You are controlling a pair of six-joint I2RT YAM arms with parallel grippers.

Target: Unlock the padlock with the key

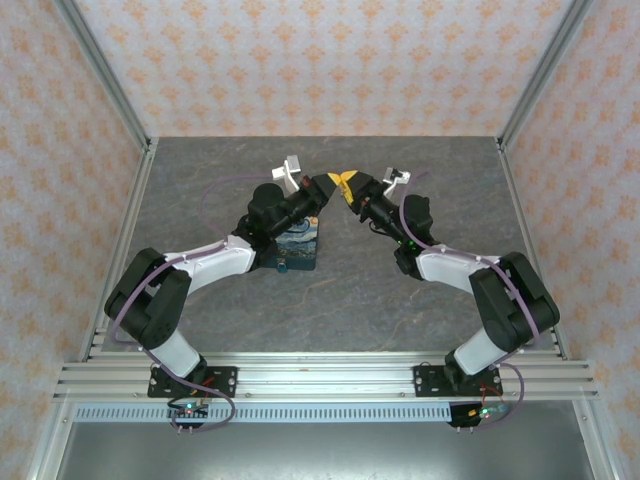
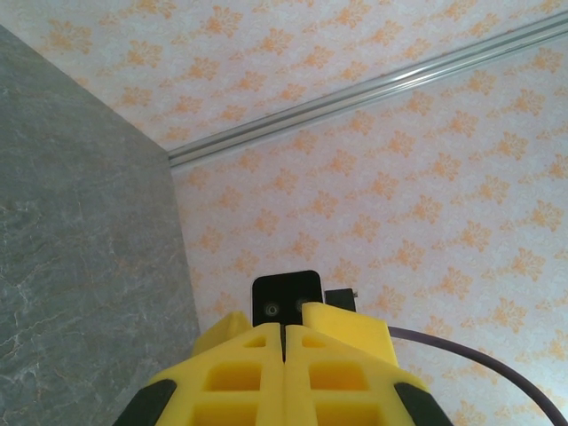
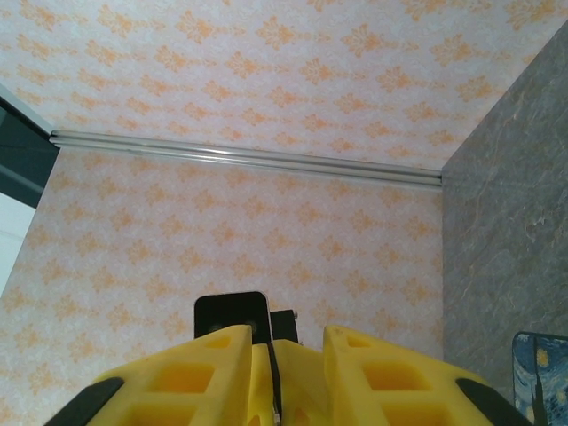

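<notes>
Clamped shut, the left gripper [image 2: 285,330] meets the narrowly parted right gripper [image 3: 288,342] tip to tip, apparently passing a key too small to discern, the padlock [image 1: 300,252] lying on the table [image 1: 340,300] below.

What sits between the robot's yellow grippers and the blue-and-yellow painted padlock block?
Nothing loose. The left gripper and right gripper meet in the air beyond the painted padlock; only the left arm's black forearm overhangs it.

Left arm [image 1: 215,258] overhangs padlock [image 1: 298,250] — near table [image 1: 350,310] open
</notes>
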